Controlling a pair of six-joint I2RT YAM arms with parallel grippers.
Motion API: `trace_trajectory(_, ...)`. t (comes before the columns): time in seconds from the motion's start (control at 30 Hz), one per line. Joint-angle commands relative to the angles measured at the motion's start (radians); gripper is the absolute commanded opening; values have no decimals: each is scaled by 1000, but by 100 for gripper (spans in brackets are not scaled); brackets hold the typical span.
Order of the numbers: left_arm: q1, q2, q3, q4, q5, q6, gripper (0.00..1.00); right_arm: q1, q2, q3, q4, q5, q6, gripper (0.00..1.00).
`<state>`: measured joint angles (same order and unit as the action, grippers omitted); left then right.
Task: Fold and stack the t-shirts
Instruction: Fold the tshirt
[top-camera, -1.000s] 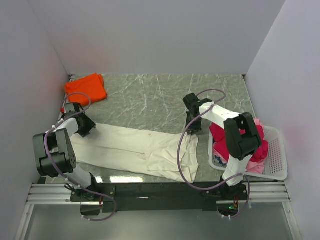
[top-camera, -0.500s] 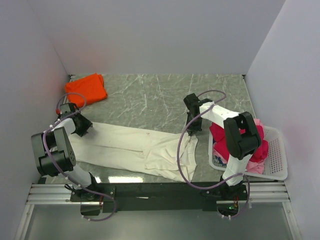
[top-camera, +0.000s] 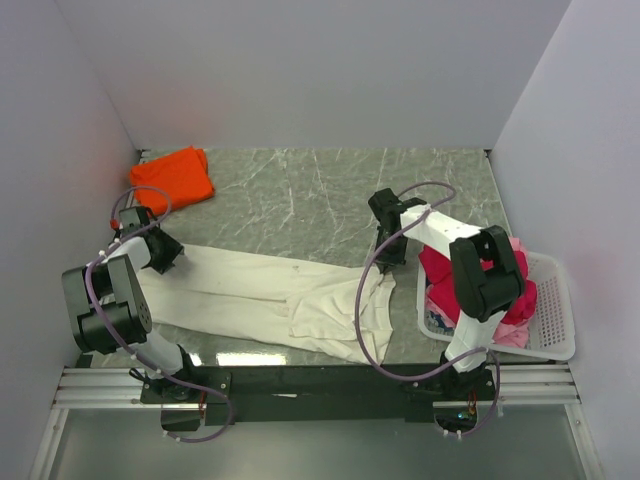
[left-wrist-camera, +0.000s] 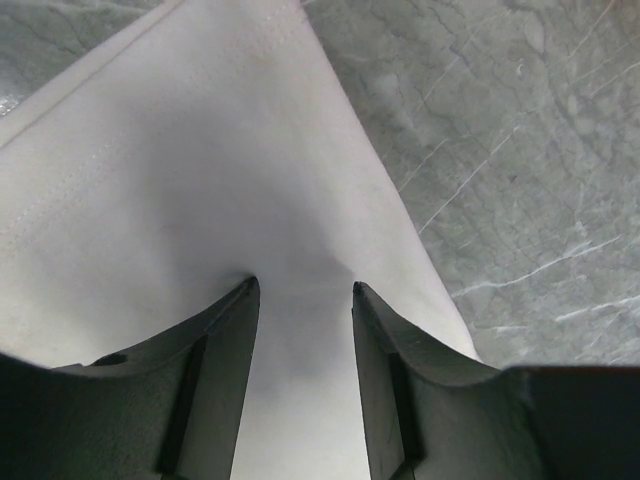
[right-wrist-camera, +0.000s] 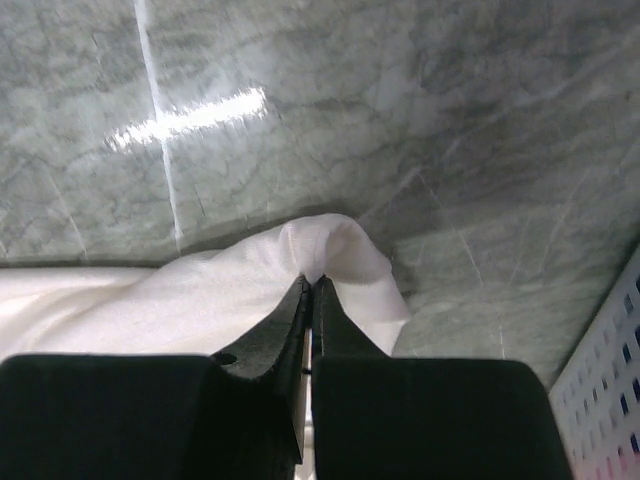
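Note:
A large cream t-shirt (top-camera: 270, 290) lies stretched across the marble table (top-camera: 300, 200). My left gripper (top-camera: 163, 252) is at its left end. In the left wrist view the left gripper (left-wrist-camera: 302, 285) is open, its fingers (left-wrist-camera: 225, 340) pressed onto the flat cream cloth (left-wrist-camera: 200, 180) that runs between them. My right gripper (top-camera: 386, 262) is at the shirt's right end. There the right gripper (right-wrist-camera: 311, 280) is shut on a raised pinch of the cream t-shirt (right-wrist-camera: 335, 245). An orange t-shirt (top-camera: 175, 176) lies folded at the back left. Crimson t-shirts (top-camera: 440, 272) and a pink one (top-camera: 512, 336) fill the basket.
A white lattice basket (top-camera: 556, 335) stands at the right edge of the table, close beside my right arm; its wall (right-wrist-camera: 612, 345) shows at the right of the right wrist view. Grey walls close in the table on three sides. A cable loop hangs over the shirt's right part.
My right gripper has closed onto a fold at the cream t-shirt's right end. The left gripper has shifted slightly left along the cloth.

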<state>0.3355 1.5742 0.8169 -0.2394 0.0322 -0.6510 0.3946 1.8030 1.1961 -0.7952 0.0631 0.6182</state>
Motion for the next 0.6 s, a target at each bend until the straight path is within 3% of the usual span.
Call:
trace_trajectory(0.0, 16, -13, -32, -31, -71, -2, 49, -7, -99, -26, -55, 50, 31, 0)
trace_trajectory(0.2, 17, -6, -33, -15, -57, -1, 49, 4, -163, -47, -59, 50, 54, 0)
trace_trajectory(0.57, 16, -19, -30, -20, -58, 7, 52, 7, -90, -61, -59, 93, 54, 0)
